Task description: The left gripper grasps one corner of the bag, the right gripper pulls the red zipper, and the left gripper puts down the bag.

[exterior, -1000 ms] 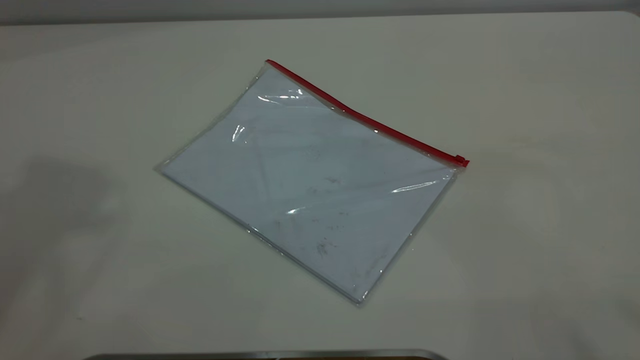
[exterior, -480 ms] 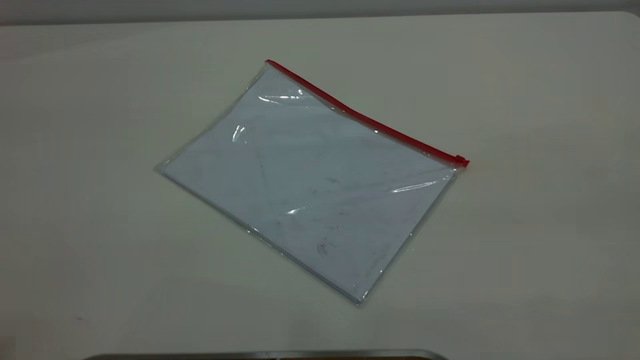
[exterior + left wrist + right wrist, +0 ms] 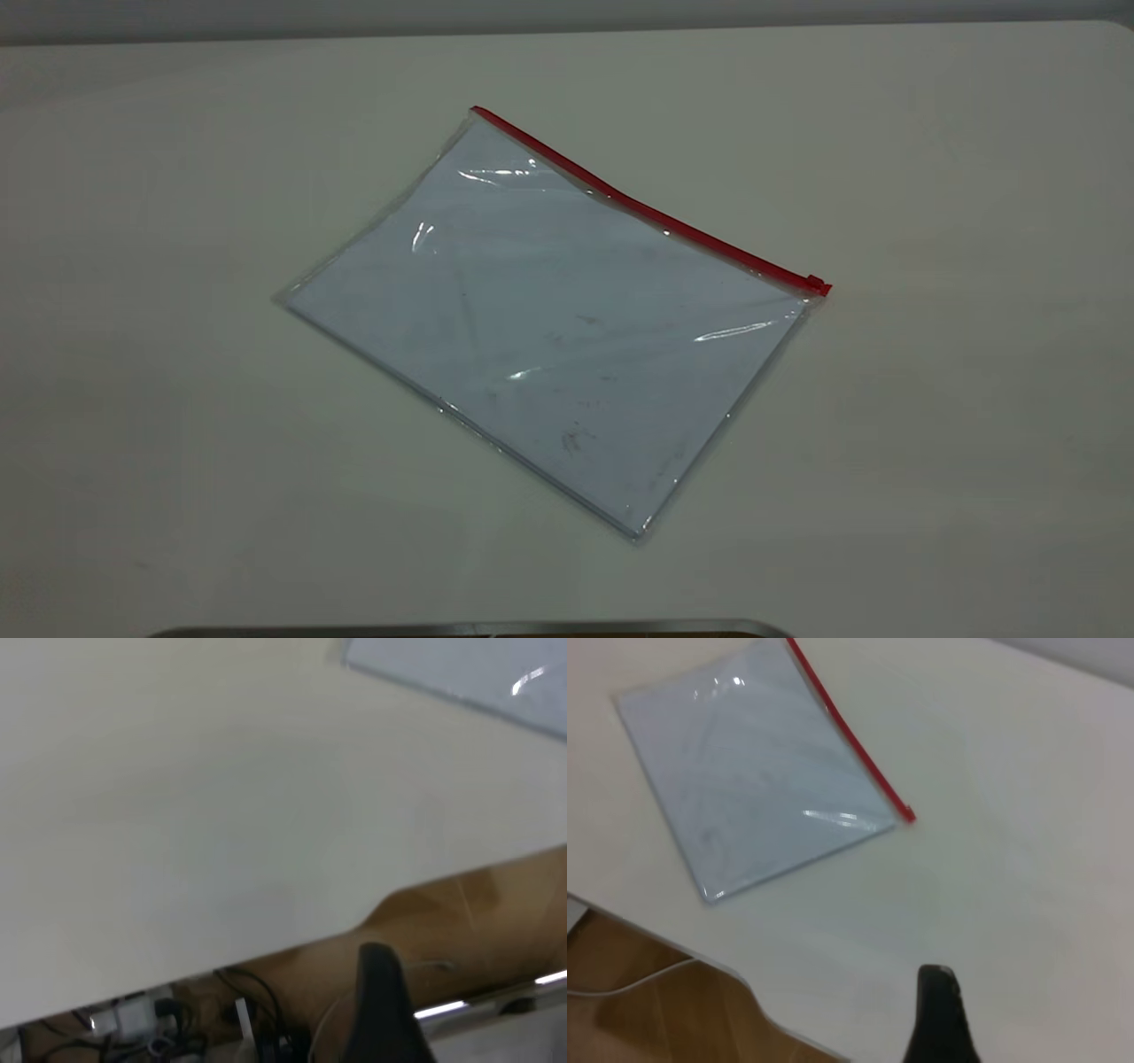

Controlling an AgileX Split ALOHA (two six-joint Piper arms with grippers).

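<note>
The bag lies flat on the white table, clear plastic with a pale sheet inside. The red zipper runs along its far long edge, with the slider tab at the right end. The corner at the strip's other end rests on the table. Neither gripper shows in the exterior view. A black part of my left gripper hangs past the table's edge, far from the bag. A black part of my right gripper is above bare table, apart from the bag and the zipper.
A metal bar lies along the near edge of the exterior view. The table's edge crosses the left wrist view, with cables and wooden floor below. The table's edge also shows in the right wrist view.
A dark shadow on the table at the left has faded away. The bag has not moved.
</note>
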